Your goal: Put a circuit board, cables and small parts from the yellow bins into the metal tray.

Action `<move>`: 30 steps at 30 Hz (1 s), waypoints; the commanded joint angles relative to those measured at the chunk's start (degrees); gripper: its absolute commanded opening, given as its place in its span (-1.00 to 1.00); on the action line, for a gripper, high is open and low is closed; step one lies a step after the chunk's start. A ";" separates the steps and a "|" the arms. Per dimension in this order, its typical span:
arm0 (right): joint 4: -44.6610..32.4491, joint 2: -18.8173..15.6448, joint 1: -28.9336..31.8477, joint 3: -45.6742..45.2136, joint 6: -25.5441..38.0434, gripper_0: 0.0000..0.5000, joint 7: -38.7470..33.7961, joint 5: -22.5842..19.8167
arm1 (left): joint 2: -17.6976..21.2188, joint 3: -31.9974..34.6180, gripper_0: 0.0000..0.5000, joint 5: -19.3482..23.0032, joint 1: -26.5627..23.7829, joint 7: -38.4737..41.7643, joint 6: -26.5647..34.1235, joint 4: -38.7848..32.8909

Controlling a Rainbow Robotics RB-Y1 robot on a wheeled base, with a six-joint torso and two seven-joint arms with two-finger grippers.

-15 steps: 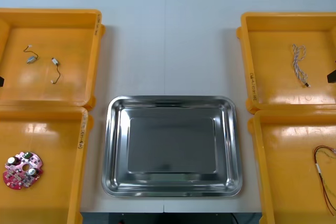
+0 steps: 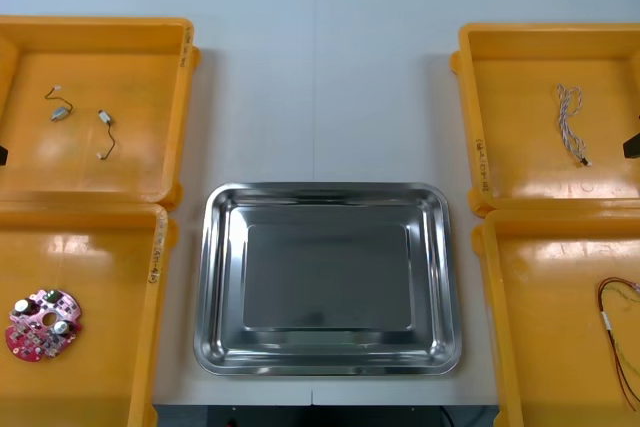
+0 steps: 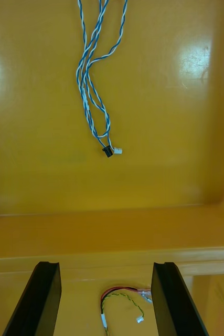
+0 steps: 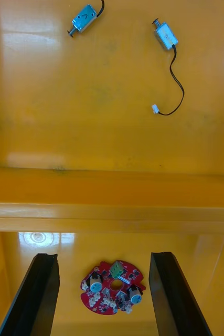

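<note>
The pale bench (image 2: 320,77) carries four shallow yellow plastic bins: on the left, one at 10 o'clock (image 2: 120,162) and one at 8 o'clock (image 2: 100,277); on the right, one at 2 o'clock (image 2: 520,147) and one at 4 o'clock (image 2: 550,327). The shiny rectangular metal tray (image 2: 215,287) sits at 6 o'clock between them, with nothing in it, so the task looks unstarted.

The left gripper (image 4: 104,257) hangs over the 10 o'clock bin near the wall it shares with its neighbour, fingers spread wide. Framed between them is the round red circuit board (image 2: 42,325), lying flat on the 8 o'clock bin floor. The right gripper (image 3: 106,265) hangs likewise over the 2 o'clock bin, fingers spread and empty, framing the connector end of the red and yellow cable (image 2: 620,337). In the 2 o'clock bin lies the twisted blue and white cable (image 2: 571,122). The two small metal parts with thin black leads (image 2: 62,113) rest in the 10 o'clock bin.

The likeliest trouble is the board. It lies flush on a glossy floor, so closing fingers may skate it aside rather than catch its edge. The thin cables could slip from a pinch, or a trailing loop could snag a bin wall on the way to the tray.
</note>
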 commanded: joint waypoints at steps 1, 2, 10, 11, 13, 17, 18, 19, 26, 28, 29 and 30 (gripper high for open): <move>-1.36 -2.03 -0.16 0.48 0.42 1.00 2.70 0.41 | -0.27 1.49 1.00 -0.35 0.73 -4.78 -0.66 -1.48; -1.36 -2.03 -0.16 0.48 0.42 1.00 2.70 0.41 | -0.27 1.49 1.00 -0.35 0.73 -4.78 -0.66 -1.48; -1.36 -2.03 -0.16 0.48 0.42 1.00 2.70 0.41 | -0.27 1.49 1.00 -0.35 0.73 -4.78 -0.66 -1.48; -1.36 -2.03 -0.16 0.48 0.42 1.00 2.70 0.41 | -0.27 1.49 1.00 -0.35 0.73 -4.78 -0.66 -1.48; -1.36 -2.03 -0.16 0.48 0.42 1.00 2.70 0.41 | -0.27 1.49 1.00 -0.35 0.73 -4.78 -0.66 -1.48; -1.36 -2.03 -0.16 0.48 0.42 1.00 2.70 0.41 | -0.27 1.49 1.00 -0.35 0.73 -4.78 -0.66 -1.48; -1.36 -2.03 -0.16 0.48 0.42 1.00 2.70 0.41 | -0.27 1.49 1.00 -0.35 0.73 -4.78 -0.66 -1.48; -1.36 -2.03 -0.16 0.48 0.42 1.00 2.70 0.41 | -0.27 1.49 1.00 -0.35 0.73 -4.78 -0.66 -1.48; -1.36 -2.03 -0.16 0.48 0.42 1.00 2.70 0.41 | -0.27 1.49 1.00 -0.35 0.73 -4.78 -0.66 -1.48; -1.36 -2.03 -0.16 0.48 0.42 1.00 2.70 0.41 | -0.27 1.49 1.00 -0.35 0.73 -4.78 -0.66 -1.48; -1.36 -2.03 -0.16 0.48 0.42 1.00 2.70 0.41 | -0.27 1.49 1.00 -0.35 0.73 -4.78 -0.66 -1.48; -1.36 -2.03 -0.16 0.48 0.42 1.00 2.70 0.41 | -0.27 1.49 1.00 -0.35 0.73 -4.78 -0.66 -1.48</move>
